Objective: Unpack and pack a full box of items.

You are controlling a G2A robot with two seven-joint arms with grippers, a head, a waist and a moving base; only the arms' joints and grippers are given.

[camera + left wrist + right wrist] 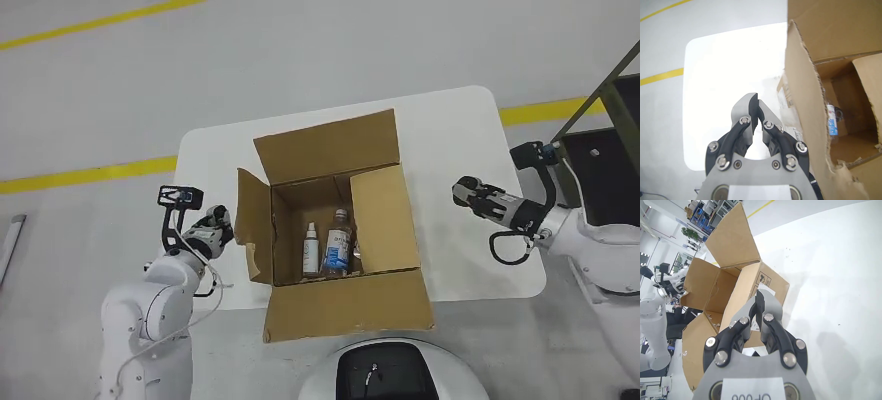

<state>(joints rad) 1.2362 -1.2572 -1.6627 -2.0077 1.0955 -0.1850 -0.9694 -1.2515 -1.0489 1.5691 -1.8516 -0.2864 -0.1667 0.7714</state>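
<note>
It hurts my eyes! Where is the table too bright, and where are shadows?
Left wrist view: the table glares blank white beside the box. Right wrist view: soft grey shadows fall on the table. Top view: the box's inside is dim around the bottles.

Box [350,305]: plain brown cardboard. Table [450,140]: white. Floor [100,90]: grey with yellow stripes [80,177]. Bottle [338,245] label: blue and white.

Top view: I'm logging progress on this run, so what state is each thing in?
Cardboard box: all four flaps open.
White spray bottle: inside the box, not yet unpacked.
Clear bottle: inside the box, beside the spray bottle.
Left claw: shut, empty.
Right claw: shut, empty.
</note>
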